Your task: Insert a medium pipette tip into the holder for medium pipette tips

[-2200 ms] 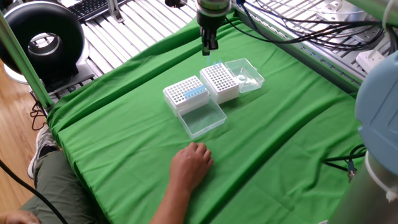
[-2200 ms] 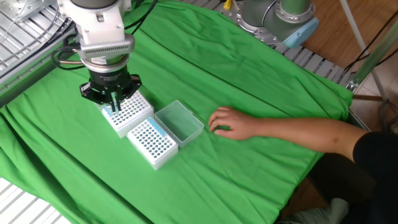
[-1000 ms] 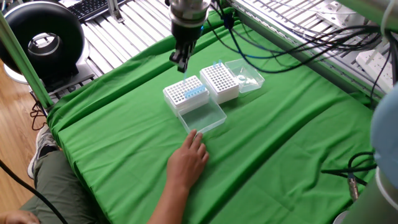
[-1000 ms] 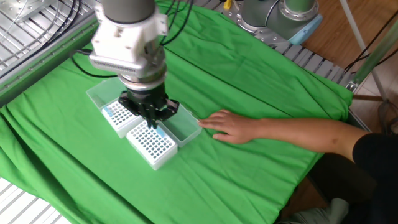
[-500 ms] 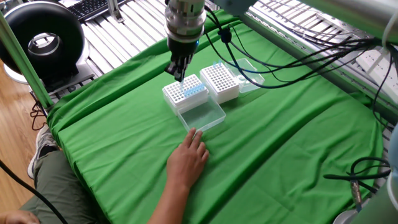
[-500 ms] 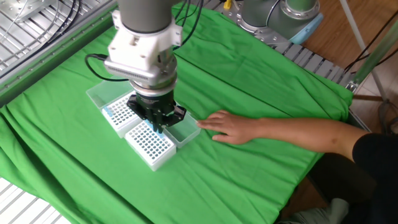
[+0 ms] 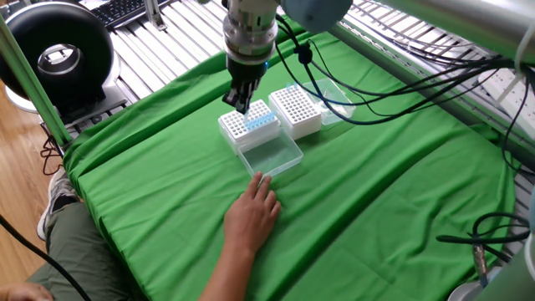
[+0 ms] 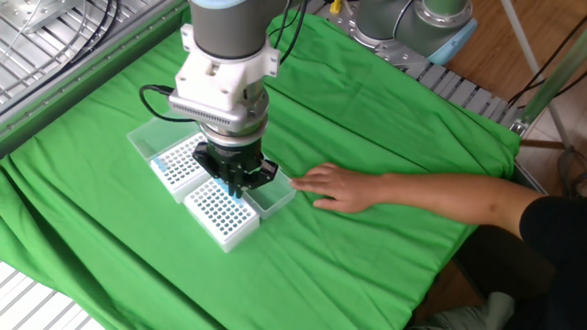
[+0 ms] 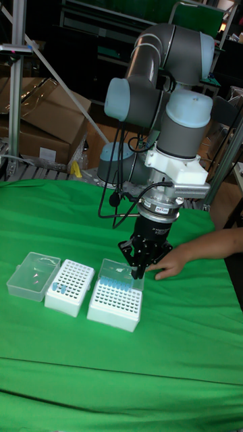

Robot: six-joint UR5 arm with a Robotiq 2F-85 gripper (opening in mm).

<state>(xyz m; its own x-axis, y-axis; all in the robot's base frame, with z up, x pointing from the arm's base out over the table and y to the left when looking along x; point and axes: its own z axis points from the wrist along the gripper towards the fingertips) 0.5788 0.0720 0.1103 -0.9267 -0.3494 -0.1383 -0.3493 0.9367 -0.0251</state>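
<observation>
Two white tip racks stand side by side on the green cloth. The holder [image 7: 244, 127] [image 8: 220, 214] [image 9: 113, 305] has a row of blue tips along the edge by its open clear lid [image 7: 273, 156]. My gripper [image 7: 240, 104] [image 8: 238, 188] [image 9: 139, 271] hangs just above that holder's far edge, pointing down, shut on a thin blue medium pipette tip [image 8: 237, 191]. The other rack [image 7: 295, 111] [image 8: 177, 163] [image 9: 67, 287] holds a few blue tips at one corner.
A person's hand [image 7: 253, 215] [image 8: 341, 187] [image 9: 174, 260] rests on the cloth, fingertips touching the holder's open lid. The other rack's clear lid [image 7: 332, 99] [image 9: 30, 275] lies open beside it. Cables hang from the arm, and metal rails border the table [image 7: 159, 46].
My gripper travelled from above the other rack to the holder and came lower over it. The person's hand slid up to the holder's lid.
</observation>
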